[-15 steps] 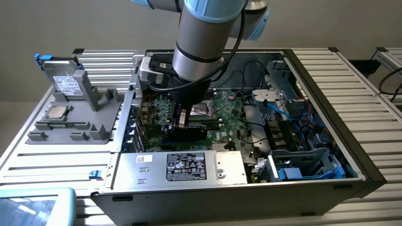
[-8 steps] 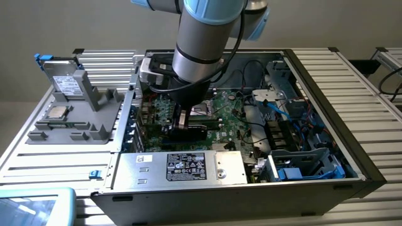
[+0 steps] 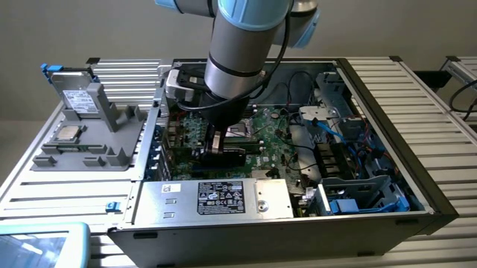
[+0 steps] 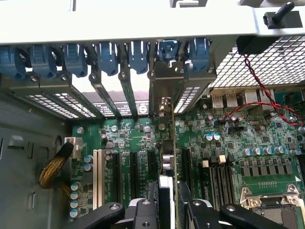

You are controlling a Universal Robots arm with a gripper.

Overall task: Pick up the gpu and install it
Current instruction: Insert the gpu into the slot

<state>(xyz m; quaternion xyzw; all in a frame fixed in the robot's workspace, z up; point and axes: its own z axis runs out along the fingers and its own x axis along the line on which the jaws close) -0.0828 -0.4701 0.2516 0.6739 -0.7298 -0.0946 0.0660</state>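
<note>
The gpu [image 4: 174, 143] stands edge-on over the green motherboard [image 4: 228, 143], lined up with a black expansion slot. Its silver end bracket [image 4: 164, 81] sits against the rear slot openings of the case, beside the blue retaining clips [image 4: 138, 55]. My gripper [image 4: 167, 202] is shut on the card's near edge, with a black finger [image 4: 145, 210] on each side. In the exterior view the gripper [image 3: 218, 146] is low inside the open computer case [image 3: 387, 139], with the dark card [image 3: 222, 161] below it.
A silver power supply [image 3: 216, 198] lies along the case's near wall. A grey holder [image 3: 89, 128] at the exterior view's left carries a silver drive [image 3: 75, 95] and a processor [image 3: 69, 133]. Blue cables and a drive cage [image 3: 358, 192] fill the right side. A yellow braided cable [image 4: 55, 164] lies beside the slots.
</note>
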